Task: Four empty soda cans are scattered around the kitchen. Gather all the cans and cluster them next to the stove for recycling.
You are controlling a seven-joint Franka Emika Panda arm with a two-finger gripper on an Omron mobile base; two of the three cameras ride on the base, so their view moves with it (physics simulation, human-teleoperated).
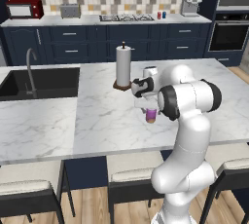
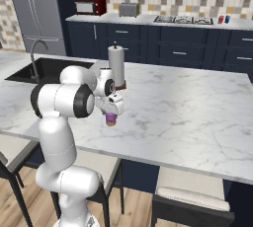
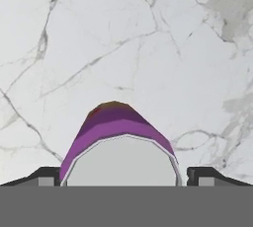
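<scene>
Simulated kitchen, navy cabinets and white marble: a large island counter (image 1: 97, 116) across the foreground, sink (image 1: 41, 82) sunk at its 9 o'clock end, stove (image 1: 126, 18) set in the back counter at 12 o'clock, far beyond. Beside the stove, at its 3 o'clock, two small cans (image 1: 161, 15), one red, one blue-looking, standing close together. Red microwave (image 1: 24, 9) and toaster (image 1: 70, 10) toward 10 o'clock on that same back counter. On the island, tall white paper-towel roll (image 1: 123, 66) upright near the centre. Just at its 5 o'clock, a purple soda can (image 1: 151, 116) upright on the marble, with the gripper (image 3: 123, 177) lowered over it, jaws spread wide, one dark tip either side of the silvery top and no contact visible.

Risks, by judgement: fingers closing too high could pinch only the rim and let the can slip or tip; an off-centre close could shove it sideways across the smooth marble; a swing toward 11 o'clock on lifting could clip the towel roll and topple it.

No brand, label or lettering legible on any can or appliance; can sides too small and blurred to read.
</scene>
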